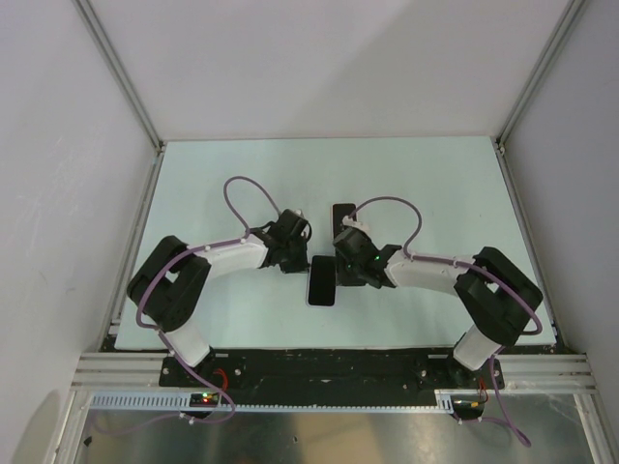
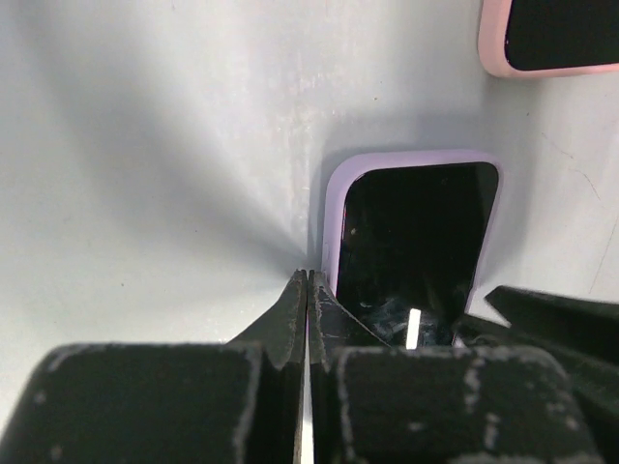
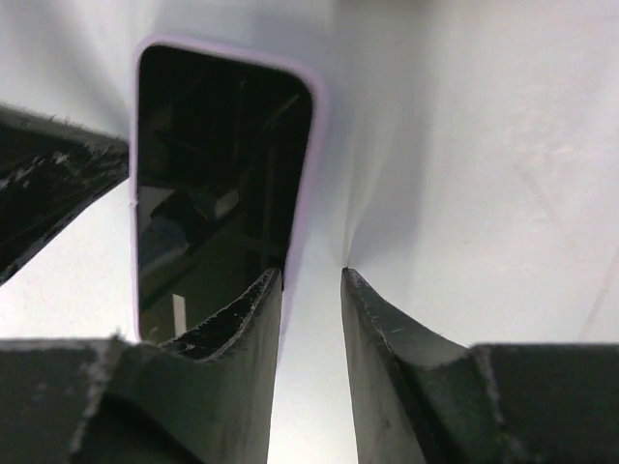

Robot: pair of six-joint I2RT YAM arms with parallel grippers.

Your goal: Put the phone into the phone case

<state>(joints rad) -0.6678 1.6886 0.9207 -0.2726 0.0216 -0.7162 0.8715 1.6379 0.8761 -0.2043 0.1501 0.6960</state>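
A black phone (image 1: 322,282) lies flat on the table between the two arms, its dark screen (image 2: 416,242) framed all round by the lilac rim of the phone case (image 2: 334,208). My left gripper (image 2: 307,276) is shut with nothing in it, its tips down at the case's left edge. My right gripper (image 3: 311,275) stands slightly open at the other long edge (image 3: 308,155). One of its fingers (image 3: 242,309) overlaps the phone's edge and the other is over bare table, with the lilac rim and table showing in the gap.
A second dark slab with a pink rim (image 2: 551,39) lies farther back on the table (image 1: 342,215). White walls close in the pale table on three sides. The metal rail with both arm bases runs along the near edge (image 1: 329,372).
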